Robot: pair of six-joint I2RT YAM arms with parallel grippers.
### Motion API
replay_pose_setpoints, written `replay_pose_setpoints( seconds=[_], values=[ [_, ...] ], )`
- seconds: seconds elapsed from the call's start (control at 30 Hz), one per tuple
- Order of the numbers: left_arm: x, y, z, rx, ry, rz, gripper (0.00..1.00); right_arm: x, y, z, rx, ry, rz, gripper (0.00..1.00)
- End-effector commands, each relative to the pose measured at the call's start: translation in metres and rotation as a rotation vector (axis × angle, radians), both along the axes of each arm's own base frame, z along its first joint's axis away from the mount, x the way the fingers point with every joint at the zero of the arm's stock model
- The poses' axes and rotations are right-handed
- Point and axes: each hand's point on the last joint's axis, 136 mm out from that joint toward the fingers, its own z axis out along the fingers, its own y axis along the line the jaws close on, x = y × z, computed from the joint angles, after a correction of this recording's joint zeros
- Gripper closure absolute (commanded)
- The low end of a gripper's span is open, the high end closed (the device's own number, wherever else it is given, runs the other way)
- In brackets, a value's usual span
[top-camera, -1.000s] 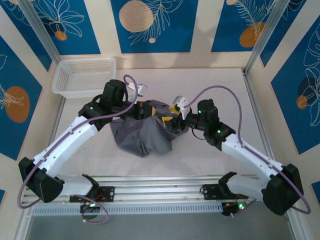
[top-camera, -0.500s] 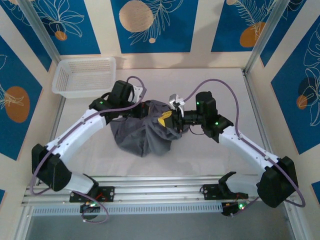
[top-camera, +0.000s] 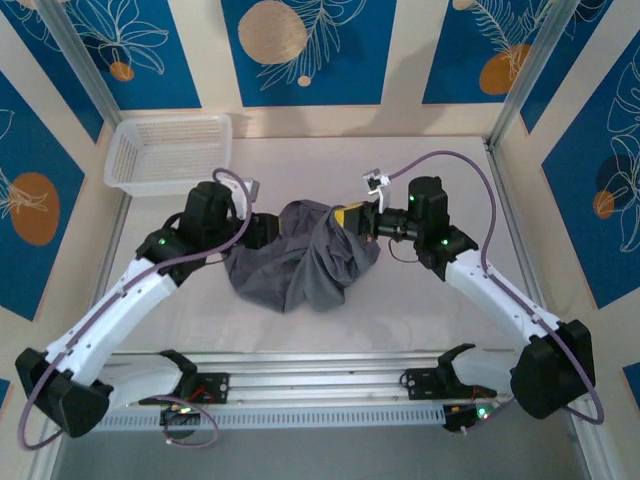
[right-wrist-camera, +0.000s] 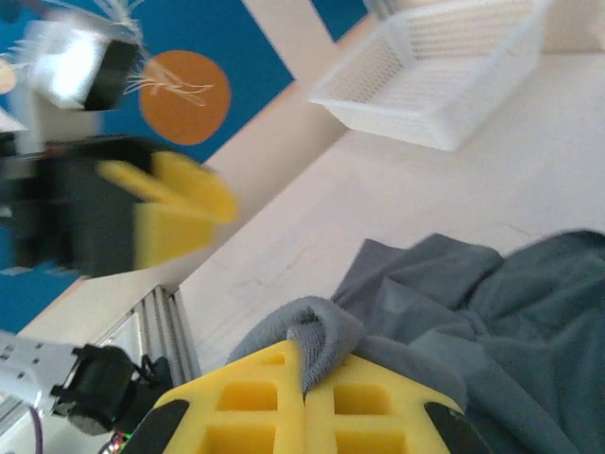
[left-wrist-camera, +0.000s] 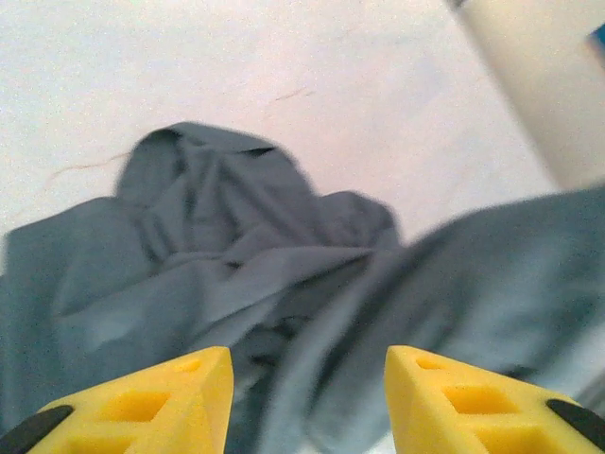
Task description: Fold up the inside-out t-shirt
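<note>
Inside-out t-shirt [top-camera: 300,265]: dark grey, crumpled in a loose heap at the middle of the top external view, on the table between the two arms; not spread flat.
Right gripper [right-wrist-camera: 304,364]: clenched on a rolled edge of the shirt; in the right wrist view the yellow fingers met at the bottom centre with a grey fold pinched between them.
Right-hand hold, place: upper right edge of the heap in the top external view, the cloth drawn up a little toward the claw.
Left gripper [left-wrist-camera: 307,364]: released; the yellow fingertips stood apart at the bottom of the left wrist view, with no cloth pinched between them.
Left gripper, place: just beside the upper left edge of the heap in the top external view; whether it touched the cloth could not be told.
Table [top-camera: 420,300]: pale, bare around the shirt.
White mesh basket [top-camera: 165,150]: upper left of the top external view, well apart from the shirt.
Surround: blue panels with orange discs.
</note>
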Motion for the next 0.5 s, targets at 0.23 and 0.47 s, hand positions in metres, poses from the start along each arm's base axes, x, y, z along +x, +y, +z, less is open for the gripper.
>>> replay_pose_setpoints(
  seconds=[0.23, 0.47],
  values=[
    [-0.005, -0.100, -0.031, 0.012, 0.105, -0.144, 0.43, 0.006, -0.001, 0.003, -0.026, 0.105, -0.057, 1.00],
    [0.030, -0.097, -0.038, 0.034, 0.050, -0.066, 0.92, -0.004, -0.002, 0.003, -0.012, 0.132, -0.032, 1.00]
  ],
)
